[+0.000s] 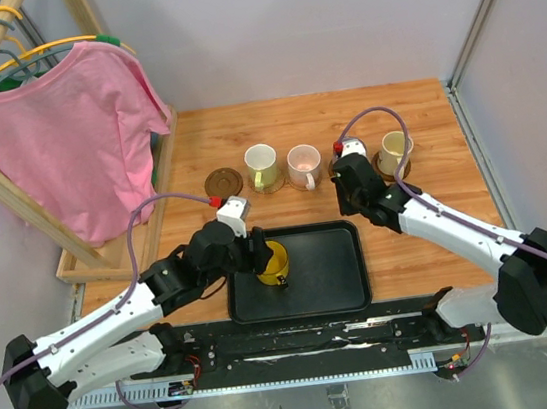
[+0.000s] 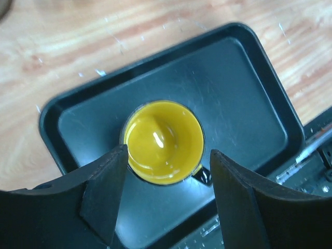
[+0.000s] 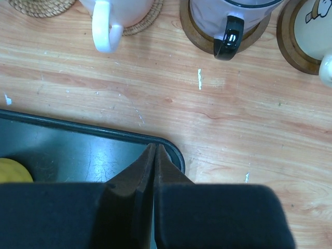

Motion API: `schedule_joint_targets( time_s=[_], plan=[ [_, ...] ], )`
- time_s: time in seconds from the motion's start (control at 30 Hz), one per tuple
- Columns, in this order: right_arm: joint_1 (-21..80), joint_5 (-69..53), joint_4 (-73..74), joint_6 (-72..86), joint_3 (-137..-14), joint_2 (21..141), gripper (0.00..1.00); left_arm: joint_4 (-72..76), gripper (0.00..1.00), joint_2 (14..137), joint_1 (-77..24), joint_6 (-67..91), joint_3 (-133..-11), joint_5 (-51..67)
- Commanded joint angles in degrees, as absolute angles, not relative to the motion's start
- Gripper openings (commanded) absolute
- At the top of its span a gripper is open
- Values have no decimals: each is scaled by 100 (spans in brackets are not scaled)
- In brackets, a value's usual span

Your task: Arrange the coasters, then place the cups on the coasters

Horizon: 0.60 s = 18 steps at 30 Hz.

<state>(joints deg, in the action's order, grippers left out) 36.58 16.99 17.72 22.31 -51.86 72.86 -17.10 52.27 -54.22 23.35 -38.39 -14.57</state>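
Observation:
A yellow cup (image 1: 274, 262) (image 2: 165, 141) stands in the left part of the black tray (image 1: 327, 268) (image 2: 244, 119). My left gripper (image 1: 265, 256) (image 2: 167, 155) is open, its fingers above and short of the cup. In the back row stand a white cup (image 1: 262, 167), a pink cup (image 1: 304, 165) (image 3: 116, 8) and a cream cup (image 1: 395, 151) (image 3: 314, 21), each on a coaster. A greyish purple cup (image 3: 233, 13) sits on a dark coaster (image 3: 199, 36). One dark coaster (image 1: 222, 182) lies bare. My right gripper (image 1: 349, 176) (image 3: 155, 147) is shut and empty above the tray's far right corner.
A pink shirt (image 1: 73, 140) hangs on a wooden rack (image 1: 109, 254) at the back left. A tan woven coaster's edge (image 3: 39, 6) shows at the top left of the right wrist view. The arms' mounting rail (image 1: 302, 342) runs along the near edge.

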Motion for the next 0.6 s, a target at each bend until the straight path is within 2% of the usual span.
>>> schedule_joint_targets(
  time_s=[0.0, 0.1, 0.27, 0.43, 0.47, 0.57],
  plan=[
    [3662, 1769, 1644, 2086, -5416, 7561, 1, -2144, 69, 4894, -5585, 3045, -3586, -946],
    [3663, 1467, 1626, 2096, -5438, 7649, 1, -2318, 65, 4741, -5689, 3307, -3484, -870],
    [3663, 1271, 1604, 2197, -5233, 7665, 1, -2251, 46, 4680, -5747, 3560, -3159, -818],
    [3664, 1098, 1614, 2144, -5106, 7606, 1, -2237, 41, 4911, -5746, 3577, -3155, -1053],
    [3665, 1077, 1609, 2116, -5092, 7600, 1, -2222, 33, 4959, -5743, 3565, -3152, -1011],
    [3664, 1066, 1639, 2069, -5054, 7604, 1, -2062, 21, 5110, -5748, 3552, -3045, -833]
  ],
)
